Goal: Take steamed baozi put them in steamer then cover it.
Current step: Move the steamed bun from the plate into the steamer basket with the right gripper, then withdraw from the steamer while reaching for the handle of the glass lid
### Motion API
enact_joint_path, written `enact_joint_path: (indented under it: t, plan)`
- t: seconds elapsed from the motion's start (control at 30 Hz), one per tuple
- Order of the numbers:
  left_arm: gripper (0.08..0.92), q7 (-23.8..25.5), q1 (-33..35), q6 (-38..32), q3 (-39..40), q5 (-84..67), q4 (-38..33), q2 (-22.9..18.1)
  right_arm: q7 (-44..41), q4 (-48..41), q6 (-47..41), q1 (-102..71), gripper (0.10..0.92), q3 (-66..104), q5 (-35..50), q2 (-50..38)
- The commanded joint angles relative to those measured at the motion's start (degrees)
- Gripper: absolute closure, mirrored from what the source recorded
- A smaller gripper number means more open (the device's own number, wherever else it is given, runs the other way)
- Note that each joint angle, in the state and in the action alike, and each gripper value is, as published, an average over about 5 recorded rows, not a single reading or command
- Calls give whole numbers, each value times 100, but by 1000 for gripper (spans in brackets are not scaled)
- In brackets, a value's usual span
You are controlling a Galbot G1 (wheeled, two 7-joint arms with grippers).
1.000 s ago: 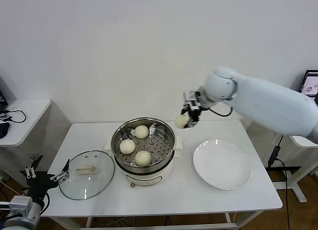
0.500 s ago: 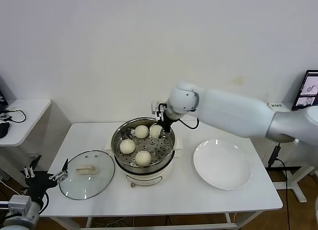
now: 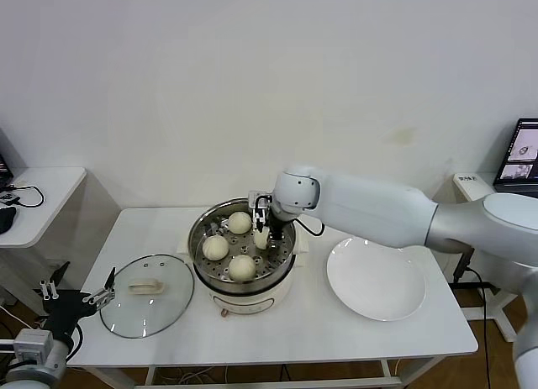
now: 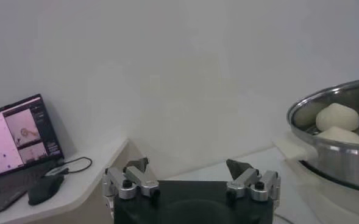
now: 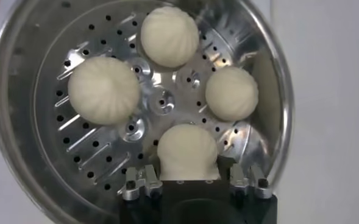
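Observation:
The steamer (image 3: 198,229) stands mid-table, its perforated tray (image 5: 162,101) bearing three steamed baozi (image 5: 169,36) (image 5: 103,91) (image 5: 231,92). My right gripper (image 3: 264,229) reaches down inside the pot, opening around another baozi (image 5: 187,152) that rests low over the tray near the rim; the fingers are at both its sides. The cover (image 3: 147,294), a glass lid with a cream handle, lies flat on the table left of the steamer. My left gripper (image 4: 188,167) waits open and empty off the table's front left corner (image 3: 80,294).
An empty white plate (image 3: 376,277) lies right of the steamer. A side table with a laptop (image 4: 17,137) and a mouse stands at the far left. A white wall runs behind the table.
The right arm carried the baozi leftward from beside the steamer, over the rim, and lowered it onto the tray. The left arm stayed put.

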Motion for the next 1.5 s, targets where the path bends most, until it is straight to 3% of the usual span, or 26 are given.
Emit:
enact_joint_path:
  t: [0.03,0.23,0.43,0.67,0.97,1.07,1.27,1.5]
  plan:
    - [177,2,1,4,-4,-1,1,-3,90,-3,-103,-34,385,67,-15,49]
    - [177,4,-8,4,-4,-7,-6,5,50,335,-99,217,231,167,64,-282]
    - [177,6,-32,2,4,-10,-16,7,386,1159,-95,378,203,525,304,-926]
    - [177,21,-80,-5,70,-5,-64,3,2488,2187,346,-635,203,1391,920,-2031]
    - [177,36,-102,-2,140,16,-113,-12,4239,2993,2349,-4378,203,4255,-135,-3089]
    - [177,37,-150,-7,172,23,-86,-40,4377,3142,3005,-5864,203,5765,-729,-2941]
    - [177,18,-217,-156,396,101,68,-130,4193,3222,4567,-8376,203,8506,-1670,-1621]
    - [177,-77,-336,-551,754,563,531,-186,3599,3142,5575,-9812,203,10423,-1510,53]
